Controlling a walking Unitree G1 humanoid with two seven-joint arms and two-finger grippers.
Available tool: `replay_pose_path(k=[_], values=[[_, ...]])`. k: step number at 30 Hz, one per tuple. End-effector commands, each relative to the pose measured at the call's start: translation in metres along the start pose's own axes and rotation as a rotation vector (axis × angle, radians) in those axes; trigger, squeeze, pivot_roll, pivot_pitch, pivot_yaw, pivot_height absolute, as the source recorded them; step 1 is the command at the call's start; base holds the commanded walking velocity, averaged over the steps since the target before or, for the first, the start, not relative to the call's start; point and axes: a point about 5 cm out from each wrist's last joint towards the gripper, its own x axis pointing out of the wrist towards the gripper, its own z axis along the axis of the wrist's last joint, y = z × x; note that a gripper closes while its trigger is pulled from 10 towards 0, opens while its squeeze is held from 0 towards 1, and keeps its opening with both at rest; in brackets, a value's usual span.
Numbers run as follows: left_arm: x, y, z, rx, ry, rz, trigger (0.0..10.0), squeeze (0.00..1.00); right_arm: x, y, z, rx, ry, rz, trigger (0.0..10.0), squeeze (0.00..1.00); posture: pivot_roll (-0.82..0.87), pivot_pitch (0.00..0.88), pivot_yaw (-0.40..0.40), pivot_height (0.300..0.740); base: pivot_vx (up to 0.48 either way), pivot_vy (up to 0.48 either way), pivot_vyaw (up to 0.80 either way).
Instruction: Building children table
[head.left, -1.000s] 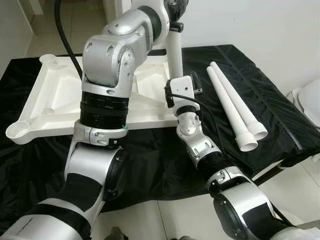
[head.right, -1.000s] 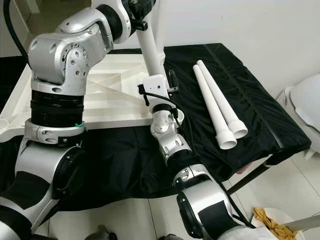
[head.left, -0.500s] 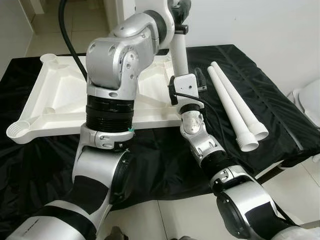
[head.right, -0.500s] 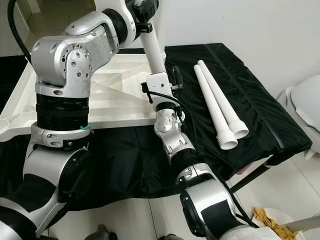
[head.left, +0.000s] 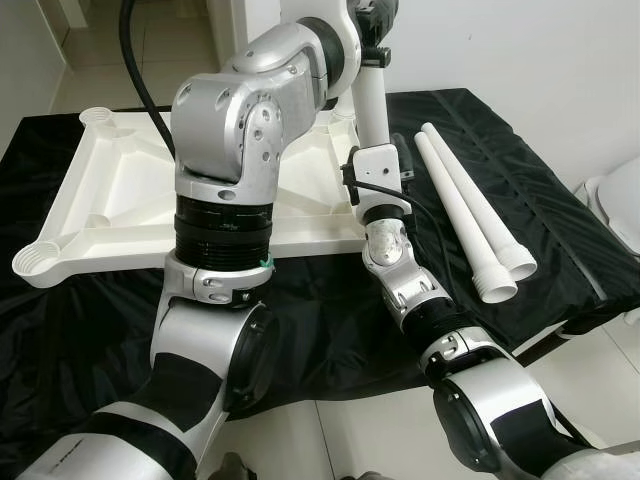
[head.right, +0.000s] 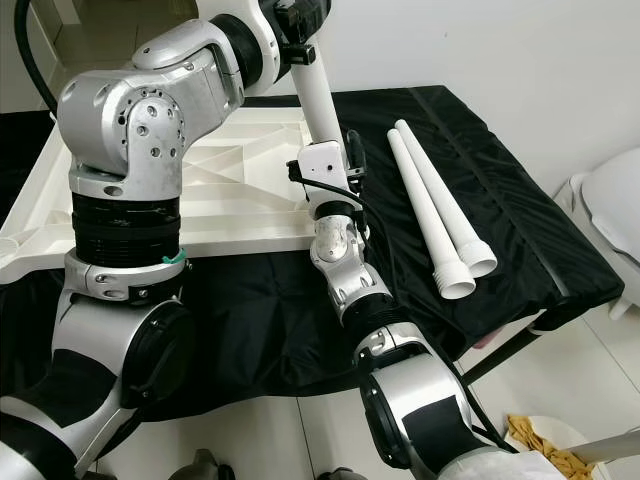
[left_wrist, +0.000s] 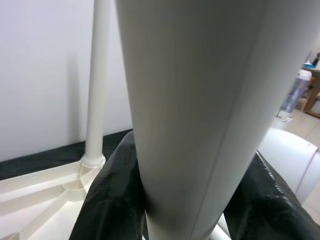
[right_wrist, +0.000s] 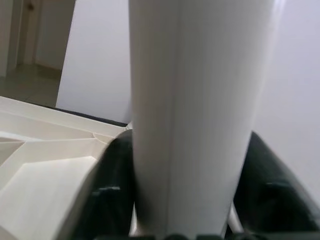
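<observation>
Black cloth covers the desk (head.left: 90, 330) across the middle of the head views, white wall behind, tiled floor at the bottom edge. On it, upper left, lies the white tabletop (head.left: 110, 190) upside down, ribs up, corner sockets showing at its left corners. One leg already stands in a far socket, seen in the left wrist view (left_wrist: 97, 80).

We hold the upright leg (head.left: 370, 110) at top centre of the left eye view, over the tabletop's right near corner. Left pincer (head.left: 372, 20) grips it high, at the very top of frame; its dark fingers (left_wrist: 107, 200) clamp both sides of the tube. Right pincer (head.left: 378, 165) grips it low, just above the socket, fingers (right_wrist: 112, 195) likewise clenched on the tube.

Two spare legs (head.left: 465, 215) lie side by side at centre right, flared ends toward the near edge.

Our read: seating this leg. To do it well, keep the tube plumb, both pincers aligned on one axis, press straight down, no sideways lean that could cock it in the socket or skid the tabletop on the slick cloth. Whether the foot is fully seated we cannot tell; the right arm hides the joint.
</observation>
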Motion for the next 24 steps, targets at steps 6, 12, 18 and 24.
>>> replay_pose_path(k=[6,12,18,24], values=[[-0.002,-0.007,0.002,0.022,-0.007,-0.006,10.0,0.0,0.005,-0.002,0.003,-0.013,-0.004,-0.028,0.0,0.0,0.0,0.059,-0.023,0.74,0.0,0.0,0.0],[-0.003,-0.008,0.003,0.045,-0.023,-0.02,10.0,0.0,0.008,-0.008,0.0,-0.018,0.037,-0.08,6.3,0.0,0.0,0.057,-0.025,0.74,0.0,0.0,0.0],[0.0,-0.004,0.001,0.045,-0.026,-0.059,10.0,1.0,0.014,-0.016,-0.001,0.021,0.088,-0.126,10.0,0.0,0.0,0.057,-0.026,0.74,0.0,0.0,0.0],[0.001,-0.004,-0.002,0.034,-0.017,-0.072,10.0,1.0,0.016,-0.017,0.0,0.03,0.096,-0.137,10.0,0.0,0.0,0.05,-0.022,0.74,0.0,0.0,0.0]])
